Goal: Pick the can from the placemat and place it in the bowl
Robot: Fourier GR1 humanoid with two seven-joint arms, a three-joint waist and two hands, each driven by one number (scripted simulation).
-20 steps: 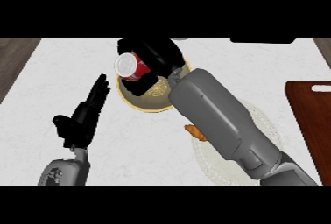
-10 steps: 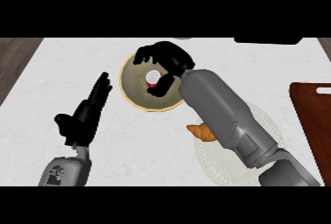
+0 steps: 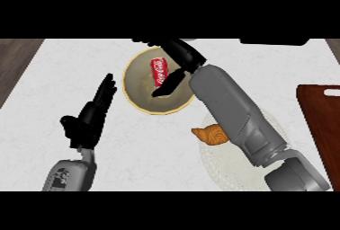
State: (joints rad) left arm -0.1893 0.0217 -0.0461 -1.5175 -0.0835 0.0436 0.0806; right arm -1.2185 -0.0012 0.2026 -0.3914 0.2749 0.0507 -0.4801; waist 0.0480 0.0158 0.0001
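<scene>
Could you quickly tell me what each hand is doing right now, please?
Left hand: open, fingers straight, holding nothing.
Right hand: open above the bowl; the red can lies in it, released.

light: bright, even | shadows: faint on counter [image 3: 66,67] | glare: none | blur: none

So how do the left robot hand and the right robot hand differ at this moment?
The left robot hand stands beside the round beige bowl, at its left, fingers straight, touching nothing. The right robot hand reaches over the bowl, fingers spread above the red soda can, which lies inside on its side. I cannot tell whether it touches the can. Both are black, on grey forearms.
</scene>
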